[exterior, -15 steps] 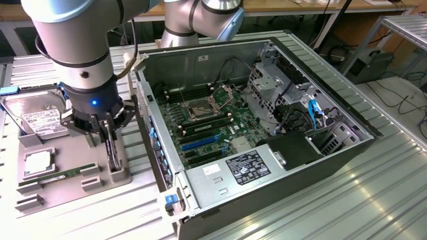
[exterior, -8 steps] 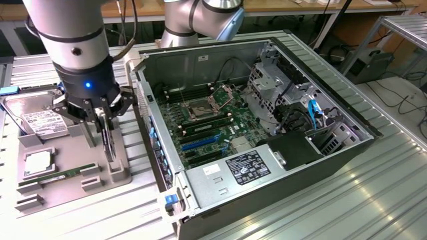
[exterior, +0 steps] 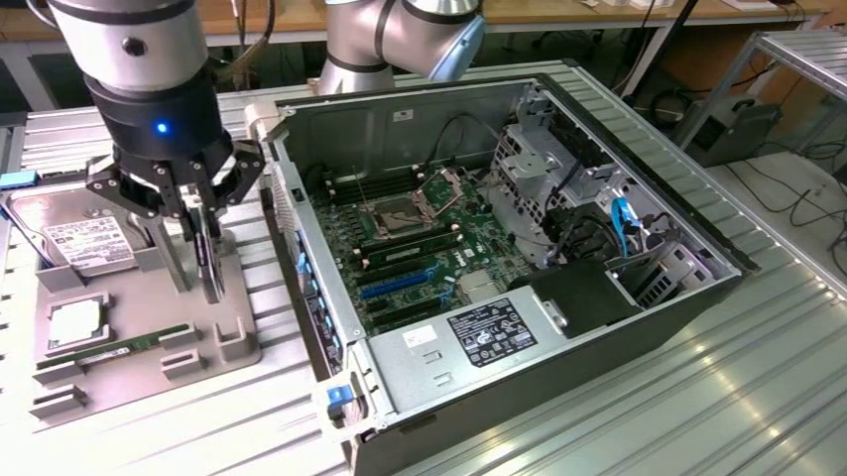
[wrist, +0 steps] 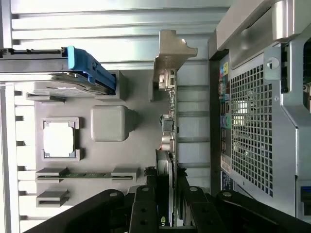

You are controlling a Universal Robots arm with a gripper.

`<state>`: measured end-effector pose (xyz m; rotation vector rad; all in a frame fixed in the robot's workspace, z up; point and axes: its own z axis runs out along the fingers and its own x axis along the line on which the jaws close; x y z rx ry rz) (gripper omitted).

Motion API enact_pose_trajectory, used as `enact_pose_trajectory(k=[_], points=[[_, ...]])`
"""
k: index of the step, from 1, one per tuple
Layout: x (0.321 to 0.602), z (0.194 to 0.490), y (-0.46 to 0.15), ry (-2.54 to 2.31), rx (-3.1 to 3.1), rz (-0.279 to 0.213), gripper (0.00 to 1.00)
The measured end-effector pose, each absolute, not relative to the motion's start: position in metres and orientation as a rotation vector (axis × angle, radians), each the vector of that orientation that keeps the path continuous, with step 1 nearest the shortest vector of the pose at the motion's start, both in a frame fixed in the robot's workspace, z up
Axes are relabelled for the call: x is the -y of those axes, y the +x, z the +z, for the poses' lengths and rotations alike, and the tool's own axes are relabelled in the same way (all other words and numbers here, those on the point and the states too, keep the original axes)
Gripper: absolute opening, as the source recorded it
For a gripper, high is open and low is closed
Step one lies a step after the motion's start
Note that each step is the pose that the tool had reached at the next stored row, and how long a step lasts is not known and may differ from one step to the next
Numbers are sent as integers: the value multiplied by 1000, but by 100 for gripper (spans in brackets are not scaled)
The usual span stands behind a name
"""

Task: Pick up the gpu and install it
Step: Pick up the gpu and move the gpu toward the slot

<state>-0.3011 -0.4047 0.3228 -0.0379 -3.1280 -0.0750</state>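
The gpu (exterior: 209, 263) is a thin dark card standing on edge over the grey holder tray (exterior: 122, 290), at the exterior view's left. My gripper (exterior: 201, 226) reaches down over it, one finger on each face of the card, shut on it. In the wrist view the gpu (wrist: 166, 121) shows edge-on, its silver bracket (wrist: 172, 51) at the far end, and my gripper (wrist: 166, 206) clamps the near end. I cannot tell whether the card's lower edge still touches the tray. The open computer case (exterior: 688, 297) lies beside the tray, its motherboard (exterior: 411, 238) exposed, with a blue slot (exterior: 397, 285).
On the tray (wrist: 138, 150) sit a silver hard drive (exterior: 86, 238) with a blue connector (wrist: 90, 65), a square processor (exterior: 75, 322) and a green memory stick (exterior: 113, 349). The case's perforated rear wall (wrist: 252, 111) stands close beside the card. Another robot arm's base (exterior: 397, 35) is behind the case.
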Motion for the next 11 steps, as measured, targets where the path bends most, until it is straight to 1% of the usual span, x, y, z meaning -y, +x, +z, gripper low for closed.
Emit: enact_pose_trajectory(k=[11], points=[[422,376,-284,-38,3128,-75,26]])
